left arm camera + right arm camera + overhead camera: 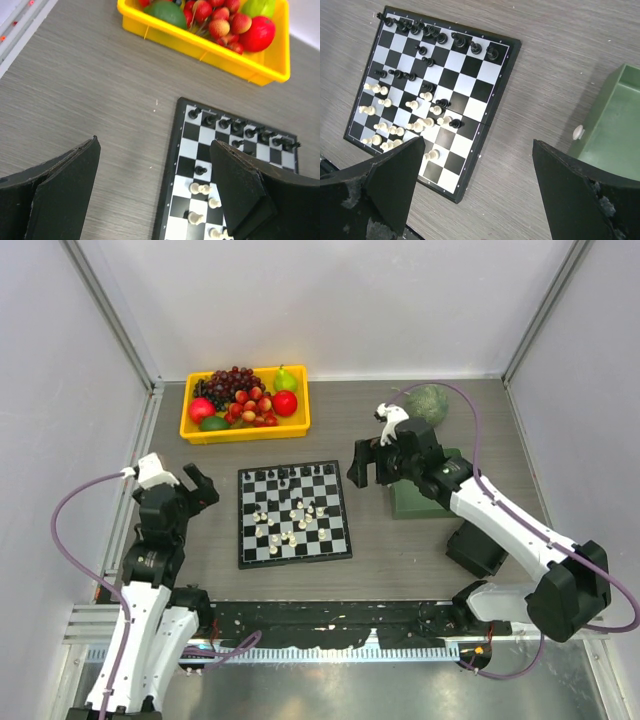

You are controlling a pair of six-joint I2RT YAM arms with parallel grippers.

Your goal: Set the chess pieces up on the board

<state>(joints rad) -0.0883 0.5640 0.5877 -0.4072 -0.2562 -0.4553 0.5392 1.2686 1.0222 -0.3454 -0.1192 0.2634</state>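
Note:
The board [242,530] lies flat in the middle of the table. Black chess pieces [290,476] line its far edge, and a few stand further in. White chess pieces [288,522] are scattered loosely over the middle and near squares. My left gripper [192,487] hangs open left of the board, holding nothing. In the left wrist view its fingers [65,190] frame bare table and the board's [170,165] left edge. My right gripper [368,467] hovers open just right of the board's far corner. The right wrist view shows the board [479,145] with black pieces [435,34] and white pieces [395,129].
A yellow tray [245,431] of fruit stands behind the board. A green tray [415,502] lies right of it under the right arm, with a small white item [578,132] at its edge. A round green fruit [428,403] rests at the back right.

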